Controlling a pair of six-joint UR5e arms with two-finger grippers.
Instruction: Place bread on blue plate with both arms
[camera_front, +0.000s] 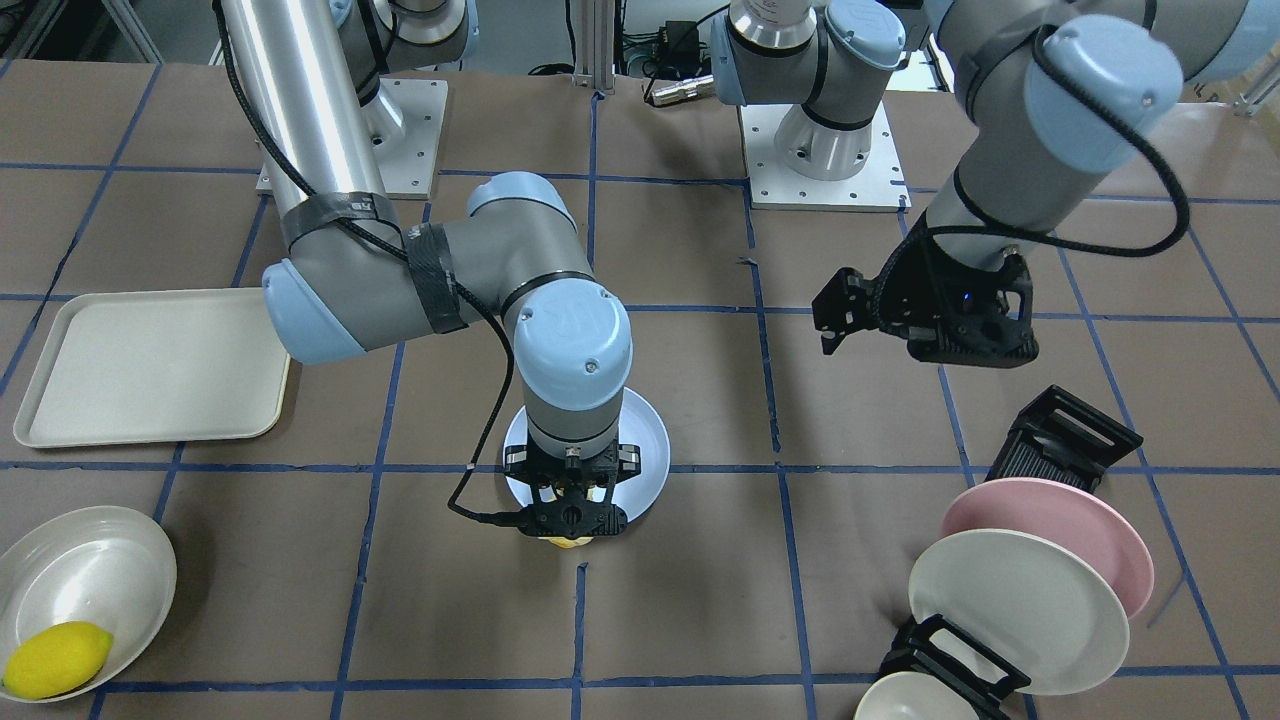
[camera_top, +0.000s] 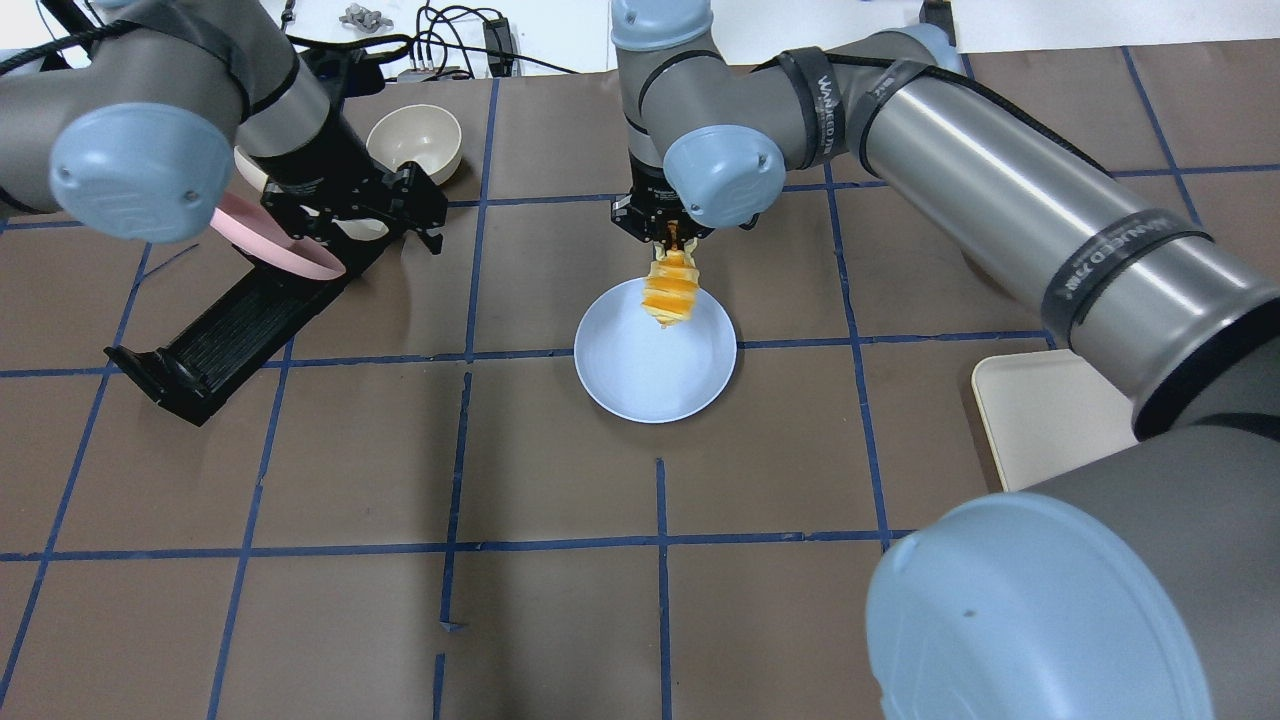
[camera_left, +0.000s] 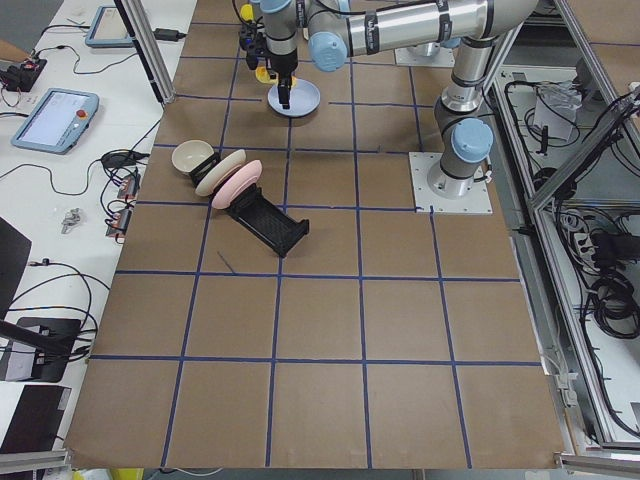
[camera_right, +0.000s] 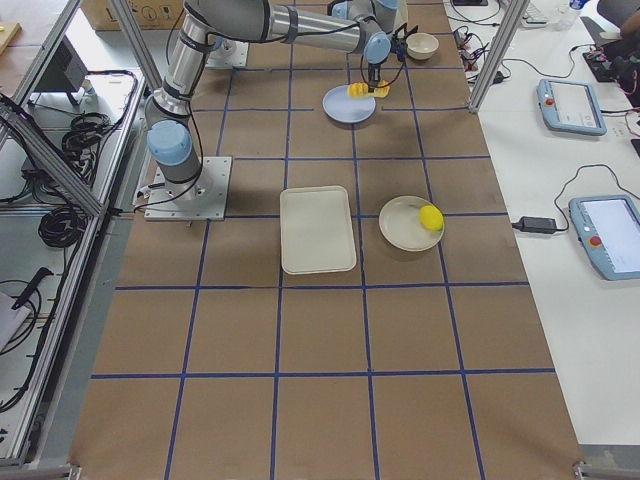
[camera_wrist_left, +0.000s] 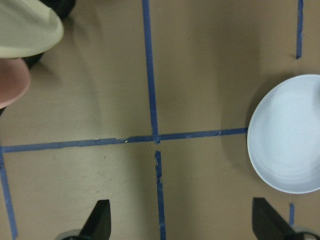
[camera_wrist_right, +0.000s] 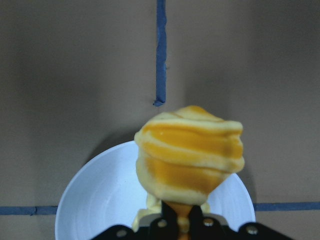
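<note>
My right gripper (camera_top: 672, 243) is shut on one end of the bread (camera_top: 672, 290), a ridged golden-orange and cream loaf. The bread hangs tilted over the far rim of the blue plate (camera_top: 650, 375); whether its lower end touches the plate I cannot tell. The right wrist view shows the bread (camera_wrist_right: 192, 150) end-on above the plate (camera_wrist_right: 95, 200). In the front view the gripper (camera_front: 570, 505) hides most of the bread (camera_front: 568, 543). My left gripper (camera_top: 420, 210) is open and empty, off to the plate's left by the rack. Its wrist view shows the plate (camera_wrist_left: 290, 135) at the right edge.
A black dish rack (camera_top: 230, 330) holds a pink plate (camera_top: 280, 245) and a cream plate (camera_front: 1020, 610), with a cream bowl (camera_top: 415, 140) beyond. A cream tray (camera_front: 150, 365) and a bowl (camera_front: 90, 570) holding a lemon (camera_front: 55, 658) lie on my right side.
</note>
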